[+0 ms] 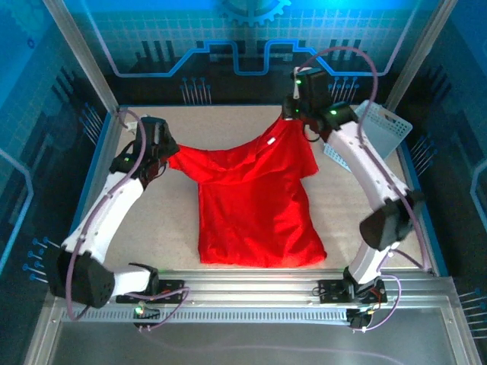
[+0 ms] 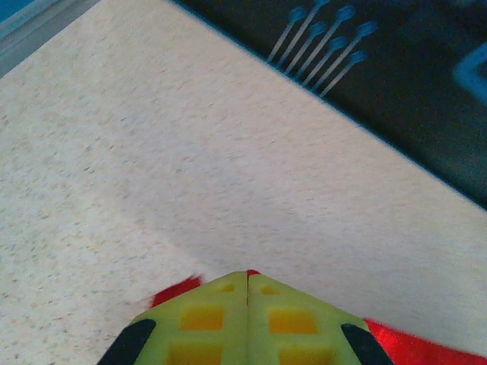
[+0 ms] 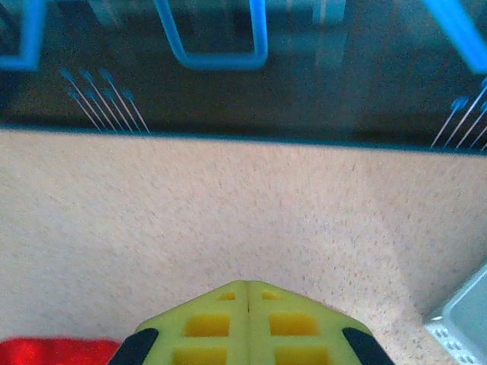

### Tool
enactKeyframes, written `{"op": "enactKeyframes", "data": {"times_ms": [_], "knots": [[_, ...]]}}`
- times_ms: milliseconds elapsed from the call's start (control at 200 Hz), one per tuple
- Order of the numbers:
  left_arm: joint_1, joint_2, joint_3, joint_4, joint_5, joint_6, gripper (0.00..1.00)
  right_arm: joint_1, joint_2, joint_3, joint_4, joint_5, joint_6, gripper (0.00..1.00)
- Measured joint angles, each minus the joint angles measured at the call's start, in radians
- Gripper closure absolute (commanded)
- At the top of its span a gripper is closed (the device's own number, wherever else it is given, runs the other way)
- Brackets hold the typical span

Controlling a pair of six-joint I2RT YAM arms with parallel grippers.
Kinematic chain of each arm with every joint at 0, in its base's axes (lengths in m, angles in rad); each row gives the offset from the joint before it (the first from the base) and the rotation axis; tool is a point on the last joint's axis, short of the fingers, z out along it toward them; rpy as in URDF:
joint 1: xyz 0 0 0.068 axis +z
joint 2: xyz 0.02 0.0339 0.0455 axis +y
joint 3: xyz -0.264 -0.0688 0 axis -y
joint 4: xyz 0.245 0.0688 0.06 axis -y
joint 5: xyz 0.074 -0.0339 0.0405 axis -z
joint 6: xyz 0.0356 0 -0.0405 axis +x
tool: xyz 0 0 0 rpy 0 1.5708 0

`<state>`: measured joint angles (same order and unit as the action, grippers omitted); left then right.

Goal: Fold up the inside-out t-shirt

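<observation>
Speckled beige tabletop carries the soft red shirt, its body lying flat at centre with the hem toward 6 o'clock. At 10 o'clock the left gripper pinches a sleeve. At 1 o'clock the right gripper clamps lifted cloth. A mesh basket sits at 2 o'clock.

Blue glow at 12 o'clock overhead; wrist views soft, a shadow darkening the table toward 4 o'clock.

Soft matt cloth t-shirt on rough speckled table.
</observation>
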<state>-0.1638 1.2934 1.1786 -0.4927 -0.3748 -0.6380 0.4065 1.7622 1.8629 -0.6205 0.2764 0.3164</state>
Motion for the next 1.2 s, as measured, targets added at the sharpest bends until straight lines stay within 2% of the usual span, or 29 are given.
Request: {"op": "enactKeyframes", "data": {"times_ms": [55,115,150,250,330,415,510,570,630,740,820,925,1060,1196], "knots": [[0.026,0.048,-0.001,0.011,0.001,-0.011,1.00,-0.008,0.058,0.002,0.010,-0.003,0.000,0.97],[0.053,0.111,0.002,0.027,0.005,-0.015,1.00,-0.020,0.121,0.018,0.014,-0.015,0.004,0.76],[0.065,0.149,0.011,0.029,0.008,-0.016,1.00,-0.028,0.162,0.042,0.016,-0.023,0.009,0.68],[0.105,0.293,0.088,0.026,0.039,-0.012,0.72,-0.051,0.282,0.159,0.011,-0.031,0.011,0.44],[0.135,0.418,0.209,-0.010,0.076,-0.012,0.59,-0.068,0.371,0.295,-0.024,-0.031,0.003,0.31],[0.166,0.517,0.338,-0.052,0.111,-0.002,0.38,-0.079,0.410,0.401,-0.063,-0.027,-0.001,0.26],[0.181,0.518,0.378,-0.098,0.121,0.018,0.16,-0.082,0.381,0.425,-0.097,-0.025,-0.013,0.24],[0.175,0.488,0.372,-0.124,0.117,0.018,0.10,-0.082,0.320,0.365,-0.103,-0.027,-0.020,0.23],[0.154,0.431,0.340,-0.141,0.108,0.027,0.09,-0.082,0.220,0.234,-0.093,-0.031,-0.023,0.22],[0.049,0.274,0.225,-0.157,0.084,0.048,0.06,-0.082,-0.010,-0.067,-0.074,-0.049,-0.018,0.22],[-0.106,0.165,0.145,-0.161,0.070,0.074,0.06,-0.082,-0.158,-0.254,-0.062,-0.066,0.000,0.22],[-0.325,0.095,0.059,-0.153,0.060,0.112,0.06,-0.082,-0.303,-0.467,-0.048,-0.112,0.034,0.22],[-0.543,0.092,-0.073,-0.155,0.044,0.138,0.05,-0.080,-0.375,-0.678,-0.035,-0.153,0.063,0.22],[-0.676,0.119,-0.172,-0.158,0.035,0.141,0.05,-0.081,-0.372,-0.845,-0.025,-0.171,0.084,0.22]]}}
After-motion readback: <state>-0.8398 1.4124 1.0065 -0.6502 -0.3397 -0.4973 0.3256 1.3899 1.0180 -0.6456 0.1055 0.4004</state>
